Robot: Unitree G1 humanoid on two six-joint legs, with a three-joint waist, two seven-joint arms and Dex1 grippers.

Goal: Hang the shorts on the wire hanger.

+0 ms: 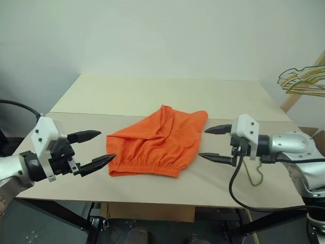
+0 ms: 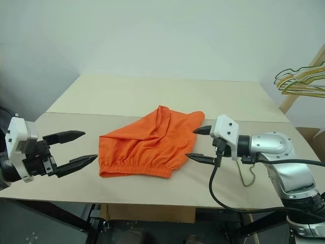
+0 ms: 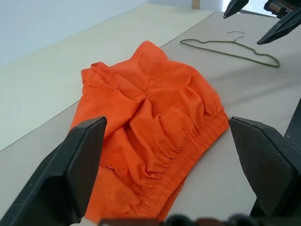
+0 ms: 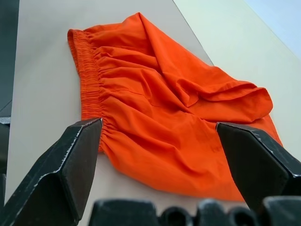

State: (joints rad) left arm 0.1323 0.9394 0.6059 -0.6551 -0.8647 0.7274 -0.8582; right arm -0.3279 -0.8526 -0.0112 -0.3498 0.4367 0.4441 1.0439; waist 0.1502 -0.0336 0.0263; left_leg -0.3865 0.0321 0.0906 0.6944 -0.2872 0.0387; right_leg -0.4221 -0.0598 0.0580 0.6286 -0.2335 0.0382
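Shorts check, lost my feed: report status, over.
Both pincers open, empty: left pincer and right pincer flank the shorts. Shorts crumpled flat on the table, untouched. Wire hanger lies on the table beyond the right pincer. Nothing in the way.

We see the shorts (image 1: 157, 144) in one plain bright orange with no print, lying on a pale beige counter (image 1: 167, 96), and the wire hanger (image 3: 231, 50) is a dull grey-olive. Our left tool (image 1: 96, 148) and right tool (image 1: 215, 144) both have black fingers on white and silver housings. At the far right, the bunch of hangers (image 1: 303, 80) shows yellow, green and dark wires against a whitish wall (image 1: 162, 35).
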